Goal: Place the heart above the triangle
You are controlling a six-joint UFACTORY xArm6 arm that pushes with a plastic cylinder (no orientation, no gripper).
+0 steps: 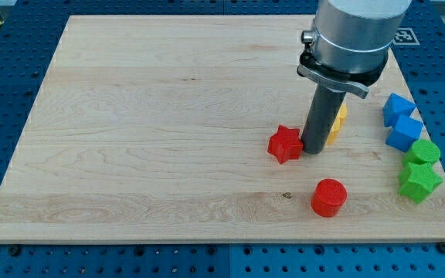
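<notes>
On the wooden board (168, 116), my tip (313, 151) stands just to the view's right of the red star block (285, 144), touching it or almost. It is a plain rod and grips nothing. A yellow block (336, 123), mostly hidden behind the rod, lies to the star's right; I cannot tell its shape. The red cylinder (329, 197) is below and right of the star. Far right of the star are two blue blocks (399, 108) (404, 133) and two green blocks (422, 151) (419, 181).
</notes>
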